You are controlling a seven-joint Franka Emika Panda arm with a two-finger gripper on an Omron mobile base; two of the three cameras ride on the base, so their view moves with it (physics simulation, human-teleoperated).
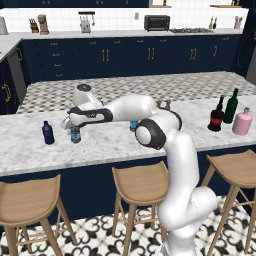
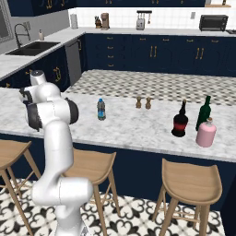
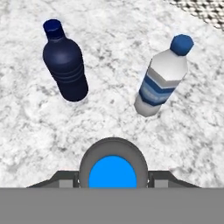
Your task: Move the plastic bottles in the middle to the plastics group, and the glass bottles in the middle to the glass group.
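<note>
Jaws: the gripper (image 3: 113,186) sits directly above a blue-capped bottle (image 3: 113,173) seen end-on between two dark finger stubs; whether they clamp it cannot be told.
Hidden: in the left base view the forearm covers that bottle's top (image 1: 75,134) and most of a second small bottle (image 1: 133,125).
Plastics group: navy bottle (image 1: 48,133) and pale water bottle (image 3: 161,82), upright, well apart, on the tabletop's left part.
Middle: one small clear bottle with a blue band (image 2: 101,109) stands alone.
Glass group: green bottle (image 2: 203,113) and pink bottle (image 2: 206,132); the black red-banded bottle (image 2: 179,120) stands just beside them.
Tabletop: white-grey marble island (image 1: 125,145); two small brown shakers (image 2: 143,102) near its far edge.
Room: navy cabinets, patterned floor, wooden stools (image 1: 140,179), sink (image 2: 32,48), toaster oven (image 1: 157,22).
</note>
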